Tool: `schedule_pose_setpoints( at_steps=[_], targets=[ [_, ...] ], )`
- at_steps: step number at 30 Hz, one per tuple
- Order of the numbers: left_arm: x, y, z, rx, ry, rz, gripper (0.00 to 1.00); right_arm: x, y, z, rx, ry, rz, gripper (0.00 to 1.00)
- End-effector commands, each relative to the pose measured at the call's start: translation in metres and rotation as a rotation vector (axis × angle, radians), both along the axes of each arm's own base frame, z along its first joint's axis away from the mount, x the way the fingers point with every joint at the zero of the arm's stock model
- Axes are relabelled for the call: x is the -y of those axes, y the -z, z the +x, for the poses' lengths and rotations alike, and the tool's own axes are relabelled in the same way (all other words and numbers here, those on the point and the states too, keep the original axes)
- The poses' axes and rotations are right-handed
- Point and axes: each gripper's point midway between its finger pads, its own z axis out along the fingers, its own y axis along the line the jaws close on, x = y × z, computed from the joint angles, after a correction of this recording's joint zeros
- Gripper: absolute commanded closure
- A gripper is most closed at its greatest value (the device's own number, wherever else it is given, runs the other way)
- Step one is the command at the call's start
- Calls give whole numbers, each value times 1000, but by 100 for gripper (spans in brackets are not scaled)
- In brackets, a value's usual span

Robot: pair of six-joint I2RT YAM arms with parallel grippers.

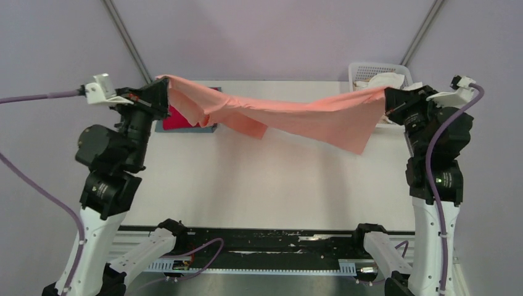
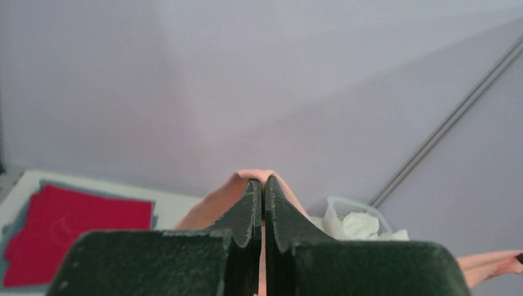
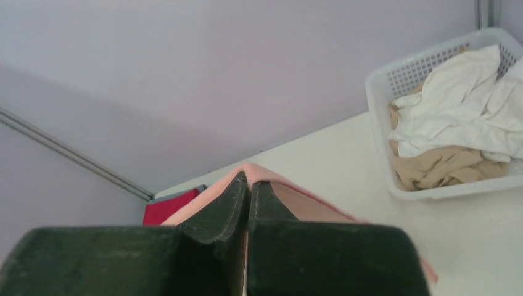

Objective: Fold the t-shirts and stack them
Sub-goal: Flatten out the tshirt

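A salmon-pink t-shirt (image 1: 290,114) hangs stretched in the air between both arms, sagging in the middle above the table. My left gripper (image 1: 161,92) is shut on its left end; the cloth pokes past the tips in the left wrist view (image 2: 262,175). My right gripper (image 1: 390,98) is shut on its right end, seen in the right wrist view (image 3: 249,180). A folded red t-shirt (image 1: 176,117) lies on a folded grey-blue one (image 1: 206,127) at the far left of the table. White (image 3: 456,105) and beige (image 3: 441,166) shirts fill the basket.
A white lattice basket (image 1: 359,69) stands at the far right corner of the white table (image 1: 265,185). Metal frame poles run up the back wall on both sides. A black rail with cables runs along the near edge.
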Motion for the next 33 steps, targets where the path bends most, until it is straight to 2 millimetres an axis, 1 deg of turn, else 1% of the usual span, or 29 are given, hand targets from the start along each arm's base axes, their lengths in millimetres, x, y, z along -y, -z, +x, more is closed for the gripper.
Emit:
schedule_pose_setpoints(
  at_steps=[1, 2, 3, 4, 5, 6, 7, 9, 11, 14, 16, 19, 21, 22, 23, 24, 25, 26, 27, 28, 29, 30, 31, 32, 33],
  targets=[
    [-23, -89, -57, 199, 0, 47, 100, 3, -64, -41, 139, 29, -69, 100],
    [-18, -94, -64, 208, 43, 71, 100, 4, -72, -49, 157, 37, -80, 100],
    [-22, -117, -85, 268, 60, 69, 100, 4, -80, -58, 171, 39, -90, 100],
    [-16, -122, -94, 283, 110, 94, 100, 3, -88, -67, 188, 41, -99, 100],
    [-21, -142, -115, 341, 123, 88, 100, 3, -97, -78, 208, 42, -107, 100],
    [-17, -145, -122, 348, 160, 104, 100, 2, -104, -87, 227, 40, -112, 100],
    [-21, -156, -137, 383, 169, 102, 100, 2, -110, -96, 242, 47, -112, 100],
    [-24, -168, -156, 428, 190, 106, 100, 3, -121, -116, 281, 60, -108, 100],
    [-28, -174, -167, 453, 192, 102, 100, 1, -128, -131, 313, 60, -107, 100],
    [-26, -176, -176, 471, 218, 111, 100, 0, -132, -148, 341, 63, -106, 100],
    [-25, -174, -178, 471, 226, 115, 100, 0, -130, -153, 346, 64, -106, 100],
    [-26, -171, -173, 457, 212, 116, 100, -1, -125, -152, 326, 59, -112, 100],
    [-23, -165, -166, 442, 212, 123, 100, 0, -116, -146, 301, 59, -113, 100],
    [-18, -155, -155, 414, 216, 131, 100, 1, -111, -142, 286, 60, -111, 100],
    [-22, -154, -151, 412, 187, 116, 100, 2, -101, -134, 256, 64, -108, 100],
    [-18, -141, -135, 372, 177, 123, 100, 4, -93, -126, 230, 69, -107, 100],
    [-22, -138, -128, 364, 142, 109, 100, 6, -83, -118, 201, 75, -104, 100],
    [-18, -124, -110, 327, 124, 117, 100, 8, -72, -109, 166, 84, -96, 100],
    [-24, -116, -96, 297, 69, 102, 100, 12, -60, -98, 131, 102, -89, 100],
    [-20, -98, -73, 251, 42, 110, 100, 17, -45, -86, 91, 125, -77, 100],
    [-27, -88, -58, 215, -24, 97, 100, 20, -30, -74, 50, 138, -65, 100],
    [-22, -67, -32, 163, -56, 111, 100, 23, -15, -61, 17, 151, -51, 100],
    [-27, -54, -17, 121, -117, 107, 100, 27, 4, -49, -28, 165, -38, 100],
    [-21, -34, 9, 68, -146, 129, 100, 30, 22, -37, -69, 179, -26, 100],
    [-25, -22, 23, 30, -197, 134, 100, 32, 40, -25, -108, 188, -14, 100]
  ],
)
